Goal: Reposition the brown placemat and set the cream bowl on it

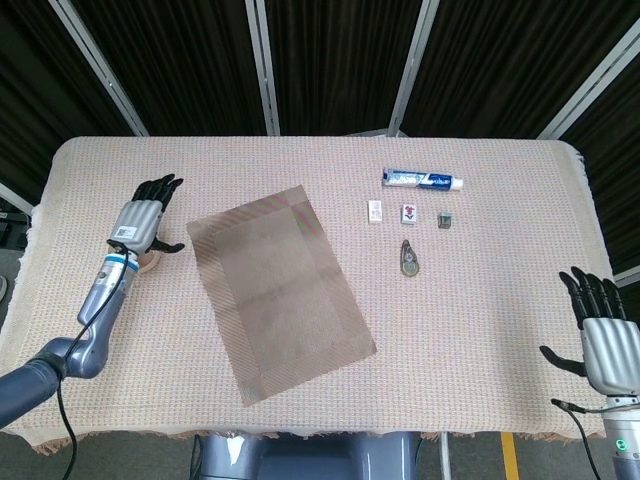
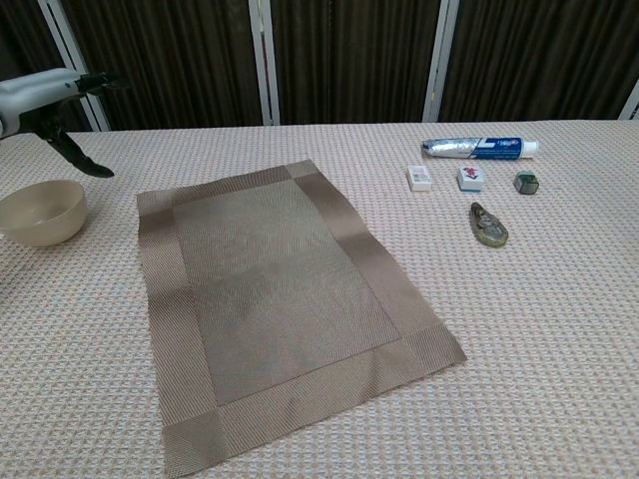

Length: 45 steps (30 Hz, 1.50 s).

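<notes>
Brown placemat (image 1: 280, 291) lies flat, askew; cream bowl (image 2: 40, 212) sits left.
</notes>
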{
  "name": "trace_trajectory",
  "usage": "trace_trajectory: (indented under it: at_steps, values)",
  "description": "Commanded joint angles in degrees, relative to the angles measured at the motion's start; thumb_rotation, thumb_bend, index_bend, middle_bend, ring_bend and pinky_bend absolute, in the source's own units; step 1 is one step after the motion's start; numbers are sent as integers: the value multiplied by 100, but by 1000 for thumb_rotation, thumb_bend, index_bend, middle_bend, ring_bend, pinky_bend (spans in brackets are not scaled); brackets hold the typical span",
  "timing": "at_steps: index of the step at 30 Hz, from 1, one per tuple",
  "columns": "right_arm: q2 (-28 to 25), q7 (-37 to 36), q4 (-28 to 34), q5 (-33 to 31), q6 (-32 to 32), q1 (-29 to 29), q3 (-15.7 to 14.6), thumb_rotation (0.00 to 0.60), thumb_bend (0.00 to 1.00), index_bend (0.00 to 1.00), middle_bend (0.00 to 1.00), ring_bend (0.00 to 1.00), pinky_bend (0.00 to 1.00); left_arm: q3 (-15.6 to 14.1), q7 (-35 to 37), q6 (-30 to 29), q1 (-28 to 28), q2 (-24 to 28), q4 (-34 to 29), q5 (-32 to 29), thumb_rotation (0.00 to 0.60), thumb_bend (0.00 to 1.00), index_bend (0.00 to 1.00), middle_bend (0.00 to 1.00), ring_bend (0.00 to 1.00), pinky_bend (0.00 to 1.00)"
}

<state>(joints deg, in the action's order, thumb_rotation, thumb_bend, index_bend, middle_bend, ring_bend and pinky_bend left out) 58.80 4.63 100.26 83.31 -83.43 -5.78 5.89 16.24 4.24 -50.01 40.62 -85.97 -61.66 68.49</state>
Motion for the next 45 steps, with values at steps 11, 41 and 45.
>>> trace_trajectory:
  at_steps: [11, 41, 45]
  values:
    - [567, -644, -543, 1164, 1881, -1514, -174, 600, 0, 0, 0, 0, 0, -595, -1151, -2560, -1960, 1978, -3129, 229, 600, 0, 0, 0, 0, 0]
    - [3108, -500, -2743, 2049, 2834, -3113, -399, 600, 0, 0, 0, 0, 0, -1097, -2137, -3343, -2867, 2556, -4381, 240, 600, 0, 0, 0, 0, 0]
    - [3210, -402, -2812, 1988, 2914, -3165, -418, 600, 0, 0, 0, 0, 0, -1072, -2093, -3287, -2853, 2548, -4333, 204, 600, 0, 0, 0, 0, 0]
